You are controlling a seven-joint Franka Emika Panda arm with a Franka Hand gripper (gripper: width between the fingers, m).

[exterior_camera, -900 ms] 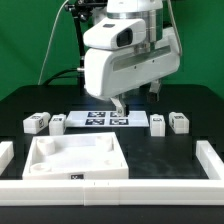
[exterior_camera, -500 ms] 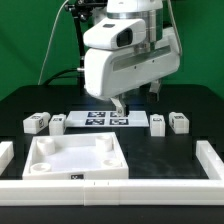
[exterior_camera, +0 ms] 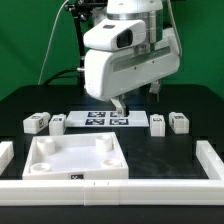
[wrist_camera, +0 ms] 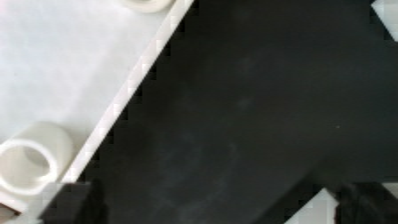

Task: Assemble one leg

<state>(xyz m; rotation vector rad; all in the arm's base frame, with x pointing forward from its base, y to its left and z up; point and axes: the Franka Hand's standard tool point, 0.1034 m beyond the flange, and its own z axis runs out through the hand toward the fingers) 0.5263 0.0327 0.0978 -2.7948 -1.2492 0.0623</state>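
Four small white legs with marker tags lie on the black table in the exterior view: two at the left (exterior_camera: 37,123) (exterior_camera: 58,123) and two at the right (exterior_camera: 157,122) (exterior_camera: 179,122). My gripper (exterior_camera: 118,107) hangs above the table near the marker board (exterior_camera: 104,118), between the two pairs and touching none of them. In the wrist view the gripper (wrist_camera: 214,212) is open and empty, its dark fingers (wrist_camera: 68,202) wide apart over bare black table. Part of a leg shows at the top right edge of the wrist view.
The large white square panel (exterior_camera: 75,160) with corner sockets lies at the front left; its edge and a round socket (wrist_camera: 29,162) show in the wrist view. A low white wall (exterior_camera: 110,188) runs along the table's front and sides.
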